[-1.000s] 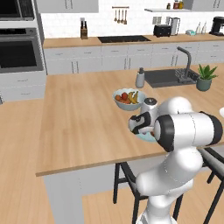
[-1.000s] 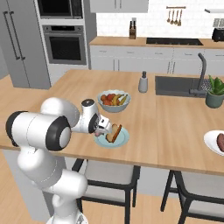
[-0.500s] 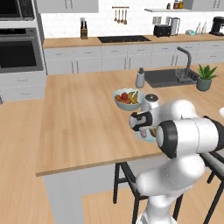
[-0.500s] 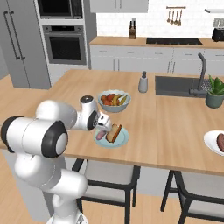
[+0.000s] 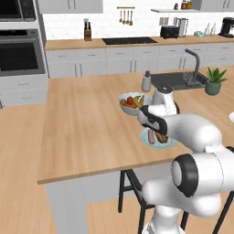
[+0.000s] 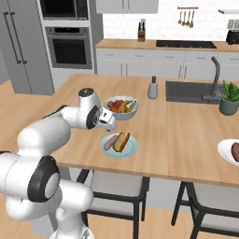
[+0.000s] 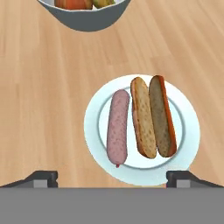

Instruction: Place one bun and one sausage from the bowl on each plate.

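Hand low in hand view, fingers spread wide, nothing held. Just past it, mid-frame, pale teal plate w/ pink sausage left, split bun right, both flat on it. Fruit bowl at top edge. Best now, I'd say: lift straight up, clear the food, no sideways drag. Second plate w/ dark sausage at right edge, right base view, well apart on tabletop.

- Plate: on counter.
- Sausage, bun: side by side on plate.
- Fruit bowl: behind plate.
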